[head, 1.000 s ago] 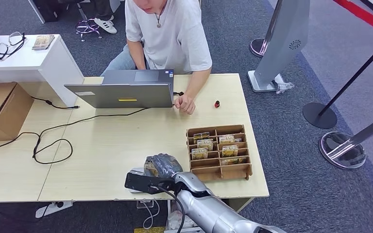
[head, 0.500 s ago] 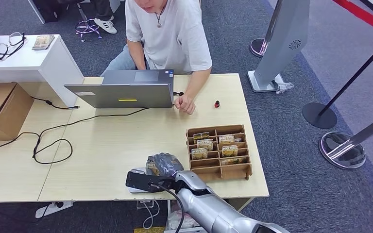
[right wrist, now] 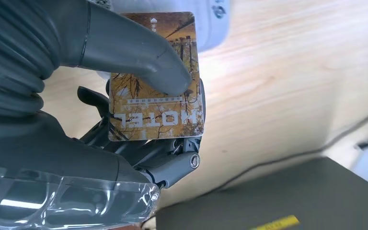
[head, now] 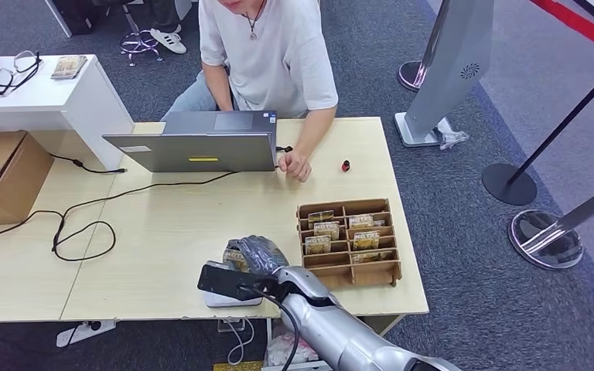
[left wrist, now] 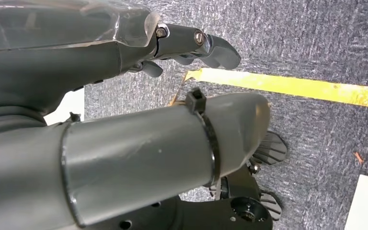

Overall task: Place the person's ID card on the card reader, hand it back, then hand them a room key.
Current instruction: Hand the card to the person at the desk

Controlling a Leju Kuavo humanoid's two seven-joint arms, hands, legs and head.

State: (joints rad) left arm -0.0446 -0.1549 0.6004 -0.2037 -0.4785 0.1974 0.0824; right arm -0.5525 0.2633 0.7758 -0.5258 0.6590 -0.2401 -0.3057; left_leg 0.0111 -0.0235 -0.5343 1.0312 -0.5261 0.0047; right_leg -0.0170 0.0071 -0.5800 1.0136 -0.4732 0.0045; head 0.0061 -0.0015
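Amber and printed HOTEL, the card (right wrist: pixel 155 84) sat pinched in the right hand (head: pixel 252 256), thumb (right wrist: pixel 139 55) pressed on its face and the darker fingers (right wrist: pixel 172 158) behind it; so the hand was closed on the card, low over the table's (head: pixel 178 239) near edge, just above the white reader (head: pixel 228 297) and just beside the tray (head: pixel 348 241). By its print this looked like a room key rather than an ID, so the last step seemed to be in hand: the key drawn and ready to give; that is a judgement only. Next the arm would need to carry the card across the table toward the person (head: pixel 267 54), face up and clear of the laptop (head: pixel 201 148), and hold until a hand took it; the person's hand (head: pixel 295 165) rested by the laptop's corner, not yet reaching. The left hand (left wrist: pixel 191 45) hung over grey carpet, fingers loosely apart, holding nothing.

Pale wood made the table; a black cable (head: pixel 85 224) looped across its left part, and a small red thing (head: pixel 346 165) lay near the far edge. Grey carpet covered the floor; barrier posts (head: pixel 545 236) stood to the right, a white desk (head: pixel 39 89) and a box (head: pixel 4 174) to the left.
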